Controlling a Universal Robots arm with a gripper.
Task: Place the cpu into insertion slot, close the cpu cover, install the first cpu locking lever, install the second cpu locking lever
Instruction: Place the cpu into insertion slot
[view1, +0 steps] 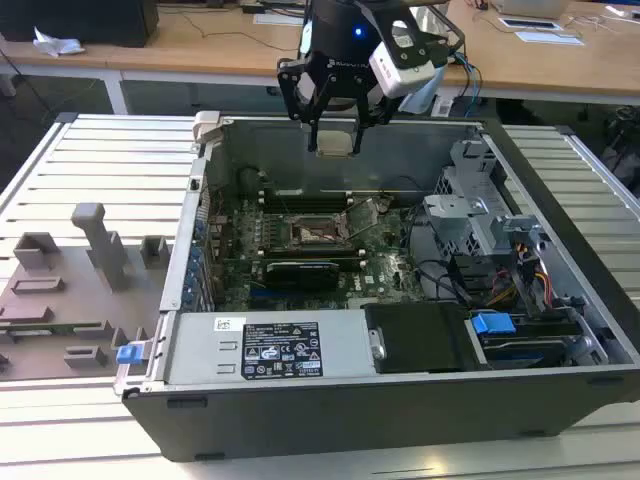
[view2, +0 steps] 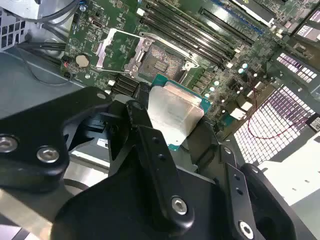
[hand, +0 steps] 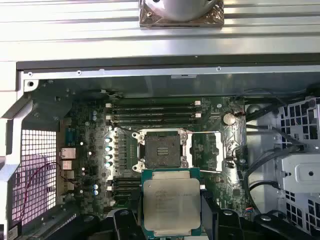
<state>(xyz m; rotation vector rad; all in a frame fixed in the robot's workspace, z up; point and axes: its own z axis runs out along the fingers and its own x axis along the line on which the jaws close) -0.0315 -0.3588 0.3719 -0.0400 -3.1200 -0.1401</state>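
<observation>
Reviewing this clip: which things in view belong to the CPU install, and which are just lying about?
Job in hand:
gripper, shut on the cpu
insertion slot, empty
cpu cover, standing open beside the slot

Lying about:
memory slots
coin cell battery
power supply
grey fixtures at the exterior view's left

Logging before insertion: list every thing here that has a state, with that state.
Small square cpu with silvery-grey metal top: held in the jaws, not seated.
Square insertion slot, dark centre, silver rim: empty, uncovered.
Thin silver frame cpu cover: swung open beside the slot.
Black gripper: jaws shut on the cpu.
Grey computer case: side open.
</observation>
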